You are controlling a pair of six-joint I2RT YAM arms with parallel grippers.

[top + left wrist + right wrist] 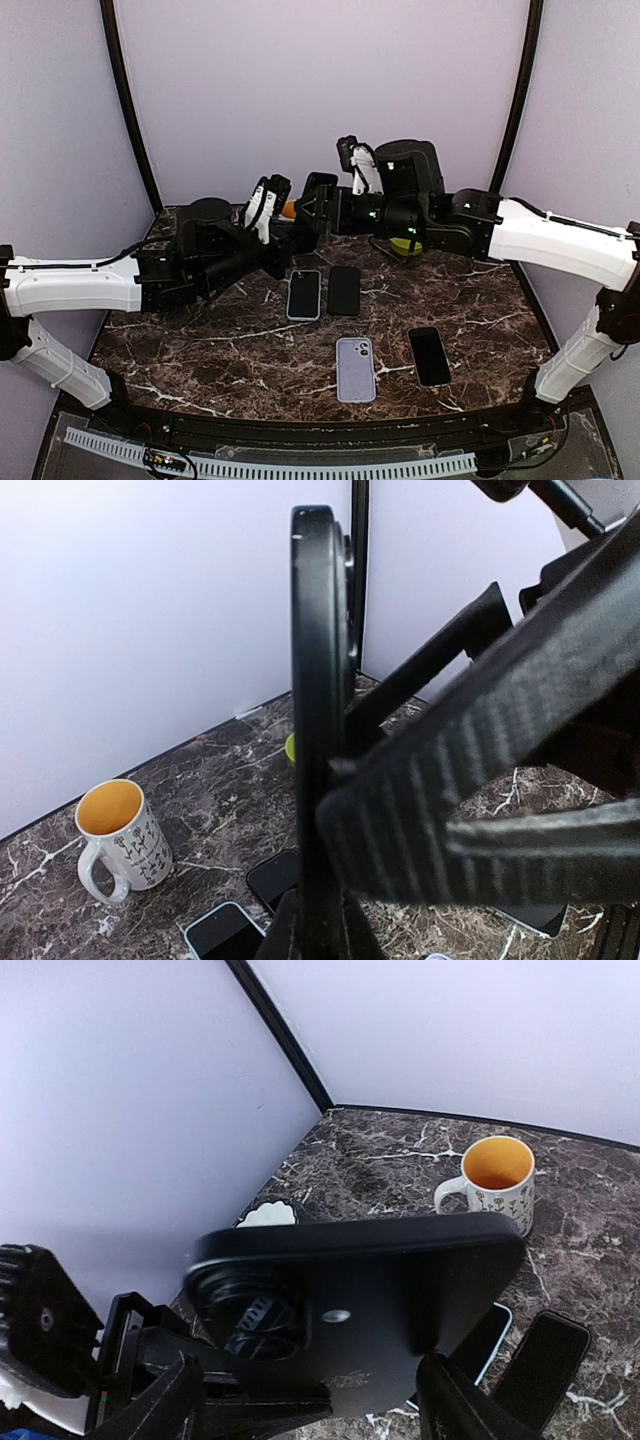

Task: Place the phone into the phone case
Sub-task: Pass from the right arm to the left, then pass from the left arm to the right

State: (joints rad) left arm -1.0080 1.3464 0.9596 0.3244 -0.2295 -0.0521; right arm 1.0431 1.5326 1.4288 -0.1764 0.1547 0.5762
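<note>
From above, the white mug with a yellow inside (289, 209) is mostly hidden behind the arms, the yellow-green object (405, 245) is too covered to be identified, and the light-rimmed, dark-screened phone (222, 932) is cut off by the left wrist view's lower edge.

We are seeing white shells and black joints covering the left arm (70, 285) and right arm (550, 240), ribbed black fingers (470, 780) tipping the left gripper (335, 772).

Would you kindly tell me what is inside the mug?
The mug shows only its orange-yellow inner wall, darker lower down. Its bottom seems covered by the near wall, so any contents cannot be told.
</note>
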